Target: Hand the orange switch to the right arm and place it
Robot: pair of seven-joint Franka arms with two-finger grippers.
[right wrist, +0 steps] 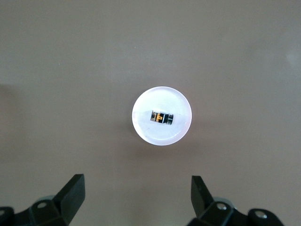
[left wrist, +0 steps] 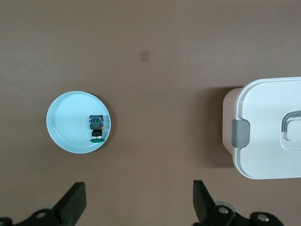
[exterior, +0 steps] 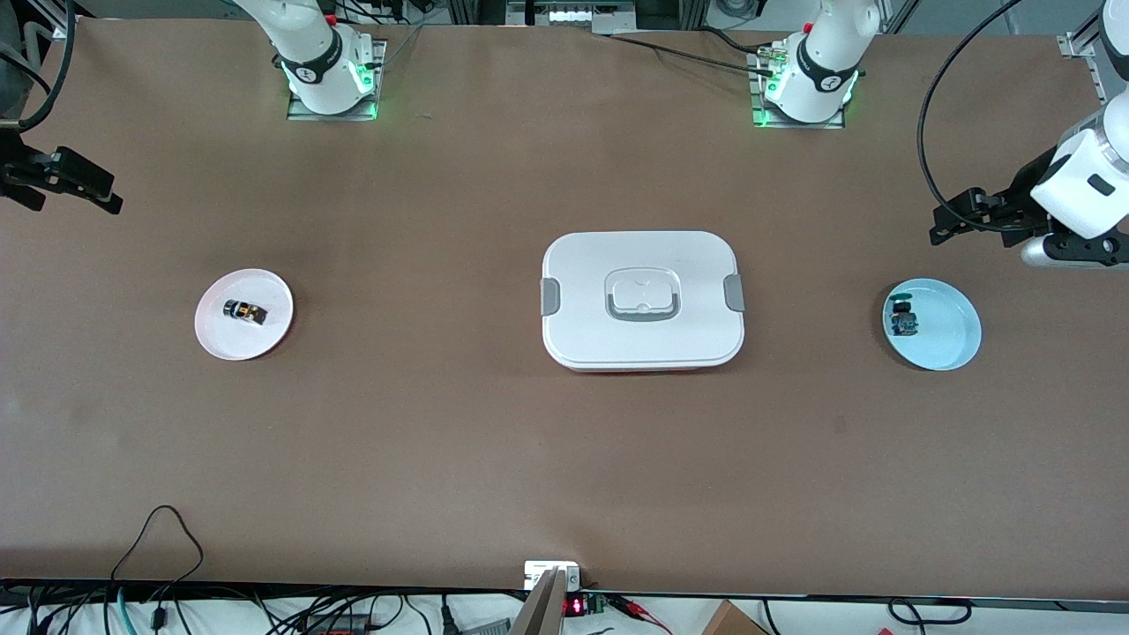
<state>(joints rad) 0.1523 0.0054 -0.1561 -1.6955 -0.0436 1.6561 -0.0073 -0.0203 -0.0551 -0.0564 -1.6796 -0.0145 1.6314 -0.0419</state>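
Observation:
The orange switch [exterior: 244,311], a tiny black block with orange-yellow parts, lies on a pale pink plate [exterior: 269,339] toward the right arm's end of the table. In the right wrist view the switch [right wrist: 162,117] rests at the middle of that plate [right wrist: 162,137]. My right gripper [exterior: 115,196] hangs open and empty over bare table at that end, apart from the plate; its wrist view shows the right gripper [right wrist: 138,193] spread wide. My left gripper [exterior: 937,225] hangs open and empty over bare table at the left arm's end, and the left gripper [left wrist: 139,197] holds nothing.
A white lidded box [exterior: 642,300] with grey clips sits mid-table; its corner [left wrist: 270,127] shows in the left wrist view. A light blue plate [exterior: 948,331] at the left arm's end carries a blue-and-green switch [exterior: 903,319]; the left wrist view shows that plate [left wrist: 66,122] and switch [left wrist: 97,126].

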